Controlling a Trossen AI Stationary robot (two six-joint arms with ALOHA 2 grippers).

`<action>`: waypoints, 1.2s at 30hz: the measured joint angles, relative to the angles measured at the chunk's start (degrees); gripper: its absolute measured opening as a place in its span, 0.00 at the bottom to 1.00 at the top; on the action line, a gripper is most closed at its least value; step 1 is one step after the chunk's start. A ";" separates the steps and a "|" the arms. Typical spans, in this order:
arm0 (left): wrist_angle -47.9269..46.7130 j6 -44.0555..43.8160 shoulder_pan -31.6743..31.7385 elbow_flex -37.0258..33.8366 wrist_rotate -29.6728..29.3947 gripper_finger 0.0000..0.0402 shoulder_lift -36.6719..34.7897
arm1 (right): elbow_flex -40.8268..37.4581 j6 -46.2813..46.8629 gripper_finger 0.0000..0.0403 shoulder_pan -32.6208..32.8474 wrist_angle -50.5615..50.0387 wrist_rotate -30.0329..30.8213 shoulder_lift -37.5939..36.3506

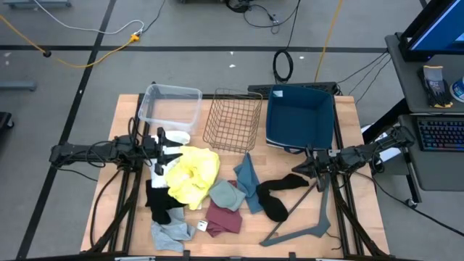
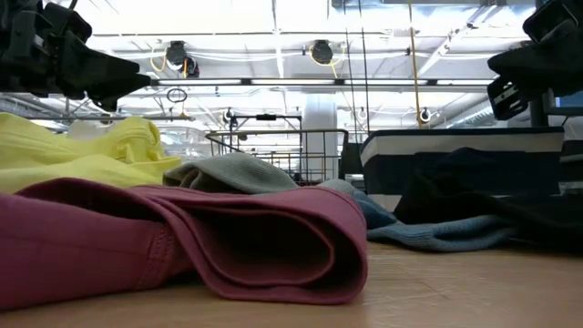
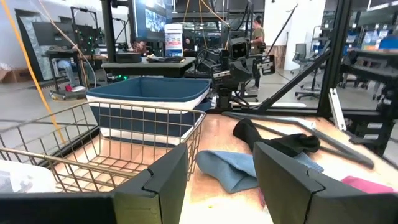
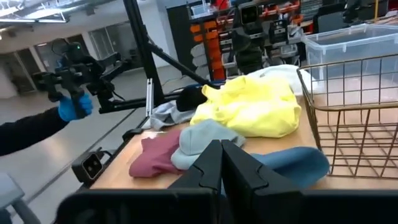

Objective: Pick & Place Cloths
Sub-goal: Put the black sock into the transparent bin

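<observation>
The cloths lay heaped on the near middle of the table, none yet in the wire basket or blue bin beyond. The left gripper hovered empty, fingers parted, beside the yellow cloth, seemingly poised to pick. The right gripper waited empty and closed over the black cloth.

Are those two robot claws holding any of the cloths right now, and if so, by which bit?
No, neither. The left gripper has its jaws open with nothing between them, above the yellow cloth. The right gripper has its jaws shut and empty, above the black cloth.
</observation>
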 joint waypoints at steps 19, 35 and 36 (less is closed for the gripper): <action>6.76 -22.38 -0.02 0.00 14.15 0.46 0.01 | 3.40 -13.69 0.01 0.00 19.96 -2.78 22.32; 7.21 -20.99 -0.02 0.00 18.62 0.46 0.01 | 31.38 -21.31 0.15 0.37 2.65 -3.98 59.89; 6.35 -20.94 -0.02 0.00 18.62 0.46 0.01 | 33.01 -20.61 0.18 0.37 0.53 -3.93 61.86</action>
